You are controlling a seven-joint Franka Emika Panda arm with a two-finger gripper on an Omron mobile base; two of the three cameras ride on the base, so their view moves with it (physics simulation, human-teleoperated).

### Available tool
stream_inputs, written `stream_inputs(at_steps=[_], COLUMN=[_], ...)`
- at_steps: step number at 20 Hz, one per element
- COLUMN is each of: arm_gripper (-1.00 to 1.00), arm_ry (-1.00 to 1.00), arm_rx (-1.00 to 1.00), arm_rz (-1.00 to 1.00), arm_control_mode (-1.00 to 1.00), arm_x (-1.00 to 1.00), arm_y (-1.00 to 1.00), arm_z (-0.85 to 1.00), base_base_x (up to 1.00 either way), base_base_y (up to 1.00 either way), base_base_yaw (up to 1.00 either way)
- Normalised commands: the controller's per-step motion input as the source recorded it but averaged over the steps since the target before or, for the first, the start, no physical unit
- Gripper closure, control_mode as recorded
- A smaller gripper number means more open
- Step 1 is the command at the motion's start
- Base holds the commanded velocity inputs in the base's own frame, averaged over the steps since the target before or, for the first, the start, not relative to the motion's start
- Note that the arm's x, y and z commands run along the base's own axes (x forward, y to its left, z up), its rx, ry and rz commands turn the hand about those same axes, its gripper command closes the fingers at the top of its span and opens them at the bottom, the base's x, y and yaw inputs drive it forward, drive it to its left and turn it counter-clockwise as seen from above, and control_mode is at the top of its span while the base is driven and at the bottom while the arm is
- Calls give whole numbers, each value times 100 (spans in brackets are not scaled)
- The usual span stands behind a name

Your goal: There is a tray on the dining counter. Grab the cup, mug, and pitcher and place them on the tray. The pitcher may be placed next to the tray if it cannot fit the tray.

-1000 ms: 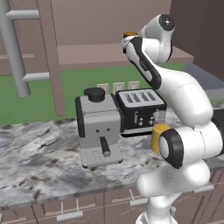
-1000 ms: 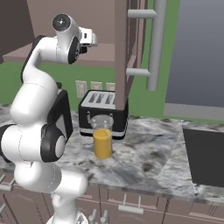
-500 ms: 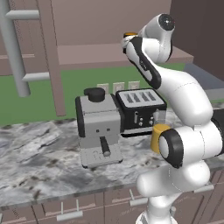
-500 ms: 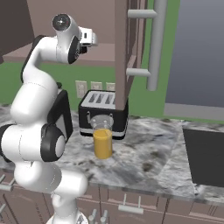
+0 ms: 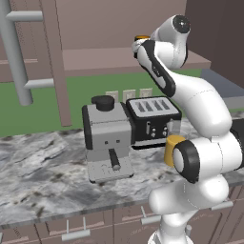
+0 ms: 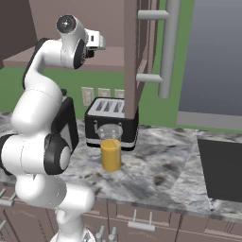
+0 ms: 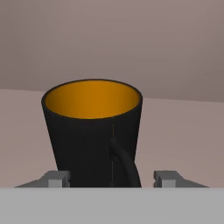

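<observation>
Up on the brown shelf (image 7: 175,127) the gripper (image 7: 111,179) has started narrowing around the mug (image 7: 92,131) sitting right between its fingertips, though they're not touching yet, so pickup's probably underway.

Marbled countertop (image 5: 43,176), green wall (image 5: 71,97), brown cabinets (image 6: 142,222)
</observation>
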Motion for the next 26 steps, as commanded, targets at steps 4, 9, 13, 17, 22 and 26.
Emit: stream_inputs(at_steps=[4, 9, 13, 17, 22, 26], arm_gripper=[100, 100, 100, 100, 100, 100], arm_ry=[0, 0, 0, 0, 0, 0], arm_rx=[0, 0, 0, 0, 0, 0], arm_rz=[0, 0, 0, 0, 0, 0], arm_control_mode=[-100, -100, -100, -100, -100, -100], arm_x=[0, 0, 0, 0, -2, 0], arm_y=[0, 0, 0, 0, -1, 0], arm_z=[0, 0, 0, 0, 3, 17], base_base_x=[0, 0, 0, 0, 0, 0], base_base_y=[0, 0, 0, 0, 0, 0], base_base_yaw=[0, 0, 0, 0, 0, 0])
